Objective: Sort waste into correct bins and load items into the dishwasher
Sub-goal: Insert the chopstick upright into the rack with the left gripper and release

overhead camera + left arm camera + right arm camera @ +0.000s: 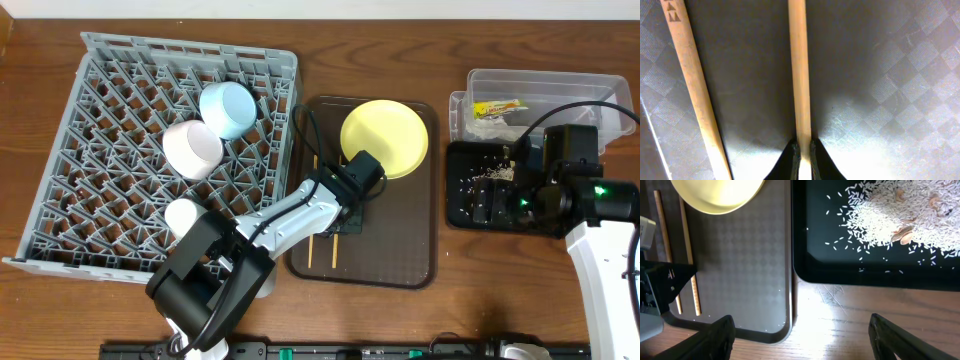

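Wood-grain tabletop under everything, seen from overhead. Left gripper [804, 151]: the left wrist view shows the two dark fingertips pinched shut on one chopstick [800, 75], which runs straight up the frame from the tips. The second chopstick [690, 85] lies free to its left, leaning slightly from upper left towards lower centre, with a small printed mark at its top end. Both lie on the checker-textured brown tray [890, 75]. Overhead hides the grip: the left gripper [350, 213] covers the contact, and only the chopsticks [335, 252] show as thin lines, long axis up-down in the frame, in the left half of the brown tray [400, 250]. Yellow-green plate [385, 138] sits at the tray's upper end. Right wrist view only: right gripper [800, 340] is spread wide and holds nothing, above the gap between the brown tray and the black tray [840, 277], where food scraps [895, 215] are heaped at upper right. Overhead only: clear tub [600, 85] at upper right holds the wrapper [498, 107] and tissue [490, 126]. Dish rack [60, 200] at left carries the blue bowl [228, 108], pinkish-white bowl [192, 148] and white cup [183, 215].
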You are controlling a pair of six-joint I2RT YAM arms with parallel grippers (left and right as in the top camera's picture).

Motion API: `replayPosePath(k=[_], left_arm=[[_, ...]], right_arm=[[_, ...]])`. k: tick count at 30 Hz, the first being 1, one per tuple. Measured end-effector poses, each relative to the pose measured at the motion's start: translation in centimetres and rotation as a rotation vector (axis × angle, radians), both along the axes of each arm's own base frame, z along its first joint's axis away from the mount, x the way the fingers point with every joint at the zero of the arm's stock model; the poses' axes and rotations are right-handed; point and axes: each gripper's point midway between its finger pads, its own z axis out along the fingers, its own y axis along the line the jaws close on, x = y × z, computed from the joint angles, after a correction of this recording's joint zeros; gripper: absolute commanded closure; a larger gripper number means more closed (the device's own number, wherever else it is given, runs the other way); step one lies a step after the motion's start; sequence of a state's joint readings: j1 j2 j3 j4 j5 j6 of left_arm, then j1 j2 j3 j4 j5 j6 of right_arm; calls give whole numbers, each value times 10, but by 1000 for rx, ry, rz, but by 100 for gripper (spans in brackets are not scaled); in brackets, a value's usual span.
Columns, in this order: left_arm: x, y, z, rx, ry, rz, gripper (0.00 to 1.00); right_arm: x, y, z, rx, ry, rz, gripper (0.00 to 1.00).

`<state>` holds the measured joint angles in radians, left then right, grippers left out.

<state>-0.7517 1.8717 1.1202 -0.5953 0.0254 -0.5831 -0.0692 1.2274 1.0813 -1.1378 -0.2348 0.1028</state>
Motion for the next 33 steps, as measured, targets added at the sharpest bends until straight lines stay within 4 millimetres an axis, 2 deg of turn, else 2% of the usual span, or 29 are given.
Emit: replayPosePath(k=[6, 11, 14, 17, 19, 22, 25, 29, 33], left_arm=[[-1, 3, 1, 2, 7, -4, 94], [-6, 22, 11, 32, 46, -17, 94], [3, 34, 44, 8, 7, -45, 94], [22, 40, 95, -53, -98, -68, 94], [32, 47, 122, -79, -162, -79, 94], [42, 66, 148, -87, -229, -92, 94], [47, 93, 151, -54, -224, -87, 94], [53, 121, 141, -18, -187, -53, 94], [58, 131, 133, -7, -163, -36, 92]], right_arm=[[-1, 0, 0, 0, 5, 0, 17], [-2, 0, 0, 1, 7, 0, 17], [-2, 0, 0, 0, 7, 0, 17], [-2, 0, 0, 1, 8, 0, 17], [-2, 0, 0, 1, 8, 0, 17], [-2, 0, 0, 1, 7, 0, 17], [-2, 0, 0, 1, 7, 0, 17], [-2, 0, 0, 1, 8, 0, 17], [-2, 0, 0, 1, 8, 0, 17]])
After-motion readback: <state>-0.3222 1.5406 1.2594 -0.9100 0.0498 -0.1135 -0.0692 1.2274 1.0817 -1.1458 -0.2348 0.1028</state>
